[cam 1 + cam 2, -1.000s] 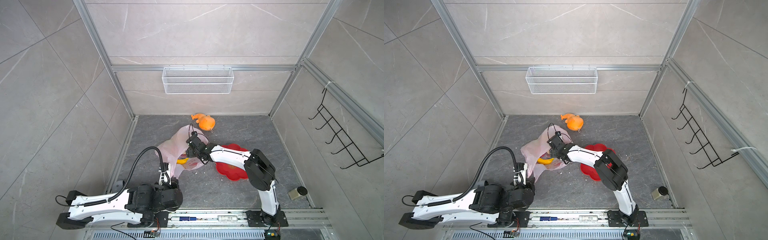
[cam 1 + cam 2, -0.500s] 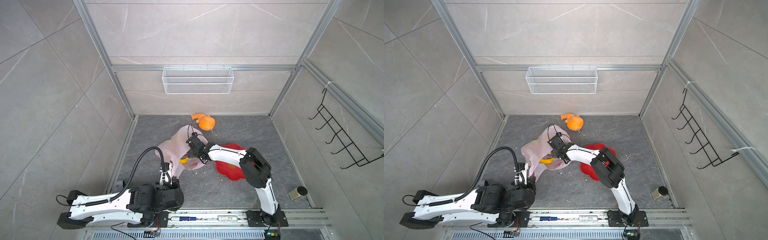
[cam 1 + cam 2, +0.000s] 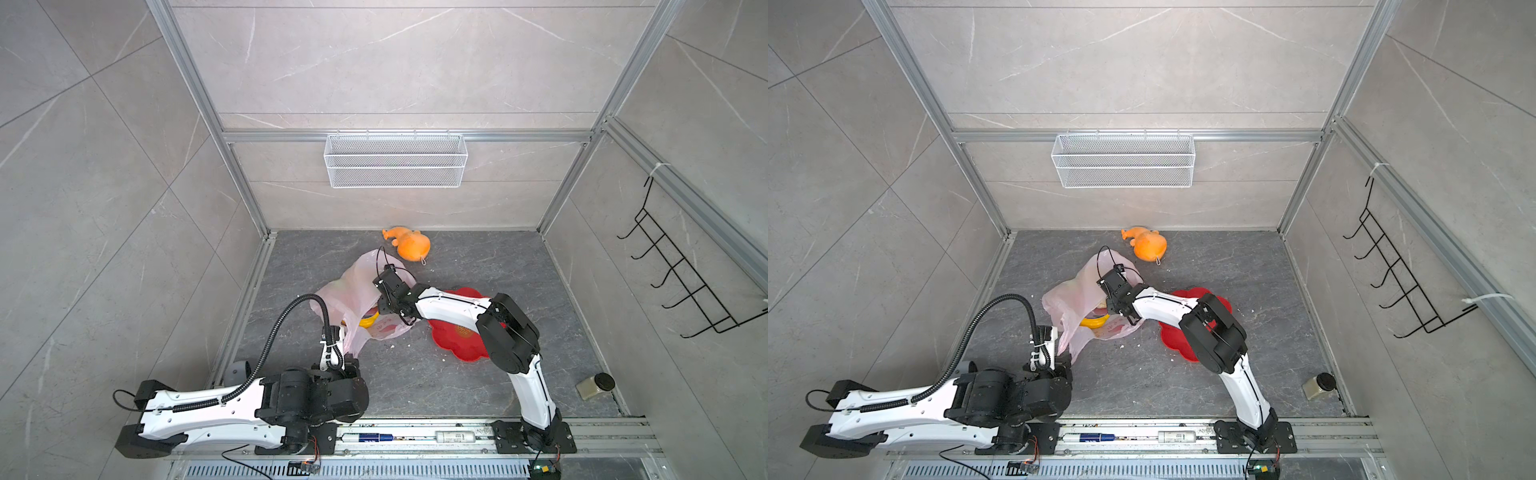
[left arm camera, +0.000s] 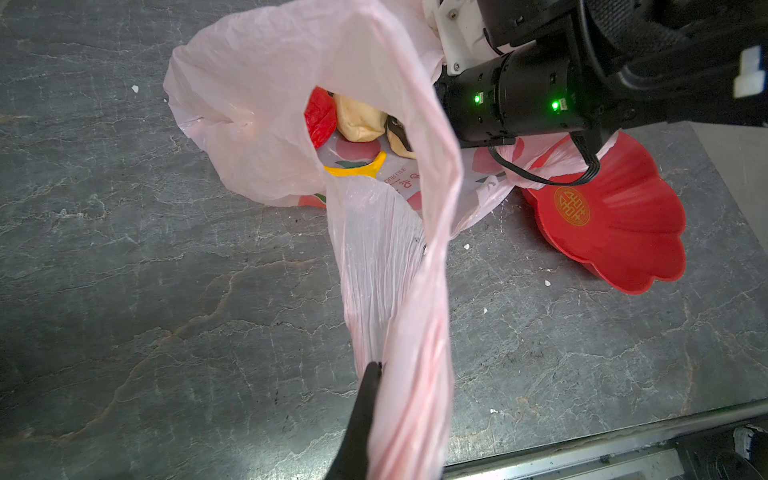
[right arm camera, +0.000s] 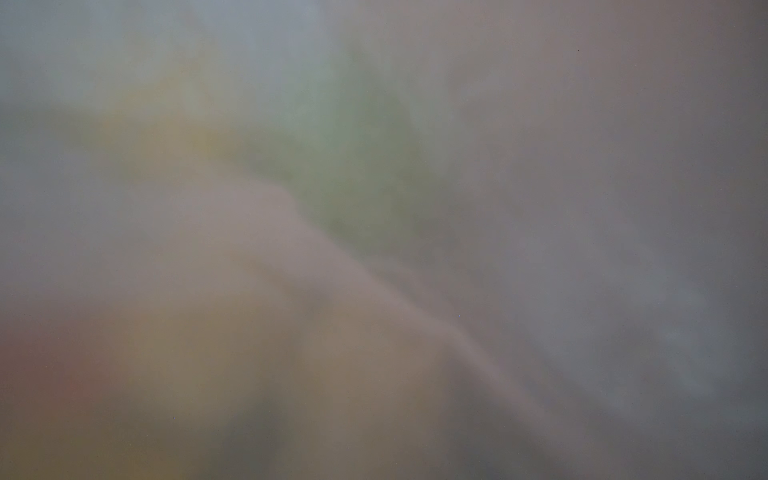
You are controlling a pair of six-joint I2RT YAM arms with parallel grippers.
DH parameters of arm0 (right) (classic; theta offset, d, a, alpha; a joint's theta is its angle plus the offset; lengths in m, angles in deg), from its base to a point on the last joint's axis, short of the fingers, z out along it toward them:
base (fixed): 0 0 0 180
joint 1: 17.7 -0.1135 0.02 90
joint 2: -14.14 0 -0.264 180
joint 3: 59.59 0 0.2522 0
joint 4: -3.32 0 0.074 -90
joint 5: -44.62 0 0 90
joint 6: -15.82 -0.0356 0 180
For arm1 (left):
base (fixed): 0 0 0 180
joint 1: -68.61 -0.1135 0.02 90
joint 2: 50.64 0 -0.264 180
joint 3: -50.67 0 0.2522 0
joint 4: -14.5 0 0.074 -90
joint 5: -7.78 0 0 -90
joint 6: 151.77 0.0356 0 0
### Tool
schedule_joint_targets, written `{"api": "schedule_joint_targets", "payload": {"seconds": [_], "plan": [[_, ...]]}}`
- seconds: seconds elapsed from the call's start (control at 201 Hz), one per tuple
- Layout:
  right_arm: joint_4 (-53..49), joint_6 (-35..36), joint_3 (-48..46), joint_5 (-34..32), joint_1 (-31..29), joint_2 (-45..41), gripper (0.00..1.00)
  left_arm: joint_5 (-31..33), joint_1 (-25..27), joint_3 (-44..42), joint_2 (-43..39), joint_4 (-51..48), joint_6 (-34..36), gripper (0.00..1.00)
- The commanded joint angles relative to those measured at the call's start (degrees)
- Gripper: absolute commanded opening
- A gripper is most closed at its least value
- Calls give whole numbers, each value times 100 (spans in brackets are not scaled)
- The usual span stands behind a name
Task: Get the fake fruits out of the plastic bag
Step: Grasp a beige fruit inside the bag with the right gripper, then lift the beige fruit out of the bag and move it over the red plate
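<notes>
The pale-pink plastic bag (image 3: 353, 286) lies open on the grey floor. My left gripper (image 4: 382, 370) is shut on one handle loop and holds it stretched toward the near edge; it also shows in a top view (image 3: 1044, 353). Inside the bag I see fake fruits: a red one (image 4: 320, 116), a beige lumpy one (image 4: 359, 120) and a yellow banana (image 4: 357, 169). My right gripper (image 3: 384, 301) reaches into the bag's mouth from the right. One dark finger (image 4: 397, 133) sits against the beige fruit, and the rest is hidden. Plastic blurs the right wrist view completely.
A red flower-shaped plate (image 3: 457, 336) lies under the right arm's forearm, right of the bag. An orange plush toy (image 3: 409, 245) sits near the back wall. A small jar (image 3: 594, 386) stands at the front right. A wire basket (image 3: 395, 166) hangs on the back wall.
The right arm's elbow has swung slightly left and its wrist has pushed a little deeper into the bag. The left arm and the held handle have not moved.
</notes>
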Motion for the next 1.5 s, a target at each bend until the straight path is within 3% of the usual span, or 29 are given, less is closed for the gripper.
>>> {"api": "schedule_joint_targets", "payload": {"seconds": [0.0, 0.224, 0.363, 0.652, 0.981, 1.125, 1.275, 1.494], "plan": [[27, 54, -21, 165, 20, -160, 36, 261, 5, -84, -33, 78, -106, 0], [-75, 219, -160, 635, -15, -709, 29, 306, 5, -7, 336, 297, -155, 0], [-168, 313, -366, 855, -163, -1172, 29, 306, 5, 210, 595, -187, -542, 0], [-744, 345, -887, 965, -625, -2184, 29, 546, 3, 118, 295, -168, -587, 0], [-1665, 197, -1577, 902, -769, -3836, 28, 761, 5, 230, 223, -200, -460, 0], [-2471, 220, -1563, 359, -772, -4646, 28, 804, 5, 221, 194, -216, -460, 0], [-3203, 295, -1508, -226, -486, -5217, 28, 809, 4, 186, 147, -209, -483, 0], [-3196, 361, -2028, -255, 446, -5583, 28, 806, 5, 199, 152, -194, -443, 0]]}}
